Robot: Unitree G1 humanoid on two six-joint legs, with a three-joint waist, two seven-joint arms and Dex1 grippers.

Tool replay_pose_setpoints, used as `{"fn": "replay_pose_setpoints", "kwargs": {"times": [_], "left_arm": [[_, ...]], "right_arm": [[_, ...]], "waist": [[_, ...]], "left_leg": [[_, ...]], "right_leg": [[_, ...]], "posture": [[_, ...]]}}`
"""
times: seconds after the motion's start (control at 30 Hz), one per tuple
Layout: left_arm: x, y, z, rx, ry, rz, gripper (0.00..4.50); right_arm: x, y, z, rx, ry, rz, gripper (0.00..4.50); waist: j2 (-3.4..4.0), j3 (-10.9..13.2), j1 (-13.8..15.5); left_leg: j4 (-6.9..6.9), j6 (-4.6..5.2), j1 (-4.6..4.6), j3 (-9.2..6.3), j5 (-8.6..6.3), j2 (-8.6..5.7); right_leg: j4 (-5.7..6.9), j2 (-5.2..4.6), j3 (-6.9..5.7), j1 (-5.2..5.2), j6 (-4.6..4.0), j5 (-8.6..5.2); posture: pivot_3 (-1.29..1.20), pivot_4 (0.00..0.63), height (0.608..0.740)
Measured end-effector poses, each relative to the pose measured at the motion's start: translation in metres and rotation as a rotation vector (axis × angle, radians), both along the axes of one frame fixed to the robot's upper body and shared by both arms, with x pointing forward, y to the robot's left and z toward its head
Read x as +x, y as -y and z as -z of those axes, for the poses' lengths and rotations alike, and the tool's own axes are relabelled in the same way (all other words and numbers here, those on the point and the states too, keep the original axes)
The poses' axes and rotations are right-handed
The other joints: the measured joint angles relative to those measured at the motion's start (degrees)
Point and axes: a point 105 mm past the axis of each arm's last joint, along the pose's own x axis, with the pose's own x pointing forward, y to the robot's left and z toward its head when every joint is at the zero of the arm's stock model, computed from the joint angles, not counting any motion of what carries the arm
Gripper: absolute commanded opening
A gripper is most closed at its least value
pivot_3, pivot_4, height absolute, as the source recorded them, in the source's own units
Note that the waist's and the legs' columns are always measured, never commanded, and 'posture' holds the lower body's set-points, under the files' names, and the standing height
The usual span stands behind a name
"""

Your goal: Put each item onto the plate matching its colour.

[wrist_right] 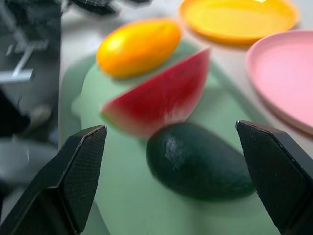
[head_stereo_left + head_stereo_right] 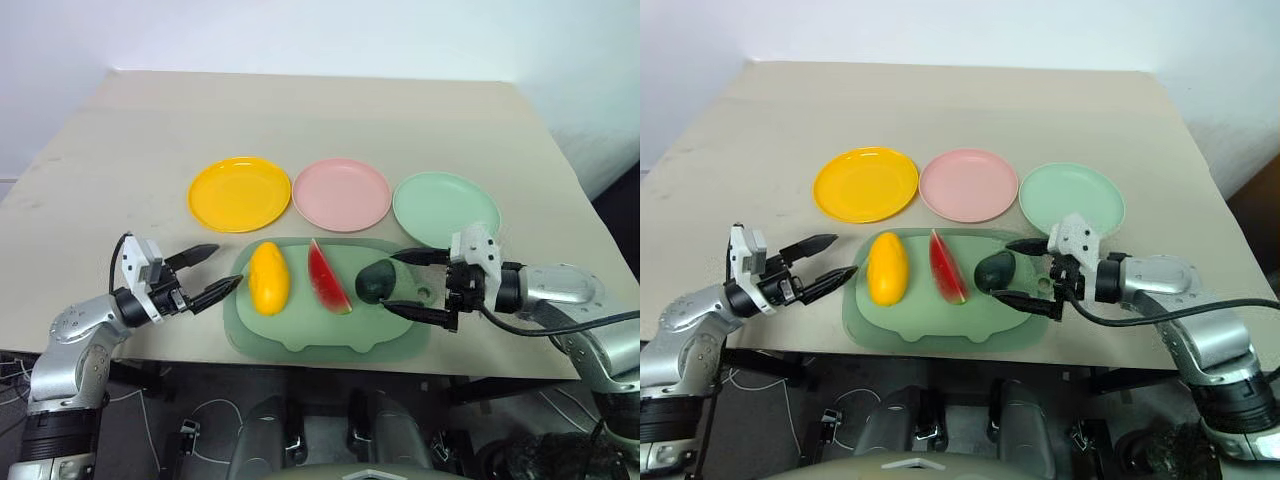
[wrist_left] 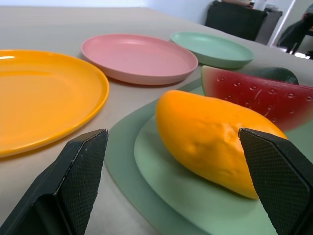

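A beige table (image 2: 330, 120) is seen, set against a white wall (image 2: 300, 30); dark floor w/ cables is visible below the near edge. In the left wrist view a dark cabinet (image 3: 237, 19) is seen beyond the table's far end.

Three plates are laid in a row across the middle: yellow plate (image 2: 240, 193) at left, pink plate (image 2: 342, 194) in the centre, green plate (image 2: 446, 208) at right, each just beside the next. A green tray (image 2: 330, 335) is placed near the front edge, just in front of the plates.

All 3 fruits are held on the tray, none on a plate. The mango (image 2: 269, 277) is laid at the tray's left end, long axis running front-to-back, approx. parallel to the tray's short side. The watermelon (image 2: 327, 279) is set mid-tray, long axis also front-to-back but slanted, near end swung rightward; red flesh faces up. The avocado (image 2: 378, 281) is at right, its long axis slanted, far end toward the right.

The left gripper (image 2: 212, 272) is held at the tray's left edge, pointed at the mango, fingers spread apart, nothing gripped. The right gripper (image 2: 408, 285) is pointed leftward, fingers wide apart either side of the avocado's right end; contact cannot be confirmed.
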Motion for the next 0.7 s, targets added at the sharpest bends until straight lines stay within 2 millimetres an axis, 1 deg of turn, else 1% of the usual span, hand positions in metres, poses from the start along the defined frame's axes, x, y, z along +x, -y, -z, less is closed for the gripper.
{"fn": "replay_pose_setpoints", "kwargs": {"times": [0.17,0.27,0.37,0.47,0.6,0.7], "left_arm": [[-0.004,-0.003,-0.002,-0.001,0.001,-0.010,4.49],[-0.004,-0.004,-0.006,-0.003,0.015,-0.026,4.49],[-0.008,-0.005,-0.004,0.001,0.012,-0.031,4.49],[-0.011,-0.005,-0.003,0.005,0.006,-0.040,4.49],[-0.014,-0.009,-0.002,0.008,0.005,-0.063,4.49],[-0.016,-0.011,-0.005,0.010,0.017,-0.077,4.50]], "right_arm": [[0.013,-0.001,0.008,-0.082,0.063,-0.091,4.50],[0.022,-0.007,0.014,-0.086,0.078,-0.127,4.50],[0.029,-0.014,0.017,-0.089,0.094,-0.168,4.50],[0.034,-0.017,0.018,-0.100,0.106,-0.194,4.50],[0.036,-0.019,0.027,-0.124,0.101,-0.235,4.50],[0.038,-0.019,0.030,-0.134,0.091,-0.250,3.92]], "waist": [[0.00,0.00,-0.04],[0.00,0.00,-0.08],[0.01,0.01,-0.11],[0.01,0.01,-0.05],[0.01,0.01,-0.05],[0.02,0.01,-0.11]], "left_leg": [[0.00,-0.01,0.00,0.00,0.00,0.01],[0.02,-0.01,-0.01,0.00,0.01,0.01],[0.04,-0.01,-0.02,0.00,0.01,0.01],[0.09,-0.01,-0.02,0.00,0.01,0.01],[0.11,-0.01,-0.02,0.00,0.01,0.01],[0.11,-0.01,-0.03,0.00,0.01,0.01]], "right_leg": [[0.01,0.00,-0.01,-0.01,-0.05,0.03],[0.02,0.00,-0.01,-0.02,-0.14,0.09],[0.05,-0.01,-0.01,-0.03,-0.15,0.09],[0.08,-0.03,-0.02,-0.04,-0.15,0.09],[0.08,-0.05,-0.02,-0.03,-0.15,0.09],[0.09,-0.06,-0.02,-0.04,-0.15,0.09]], "posture": [[0.00,0.150,0.696],[0.00,0.150,0.696],[0.00,0.150,0.696],[0.00,0.150,0.696],[0.00,0.150,0.696],[0.00,0.150,0.696]]}}
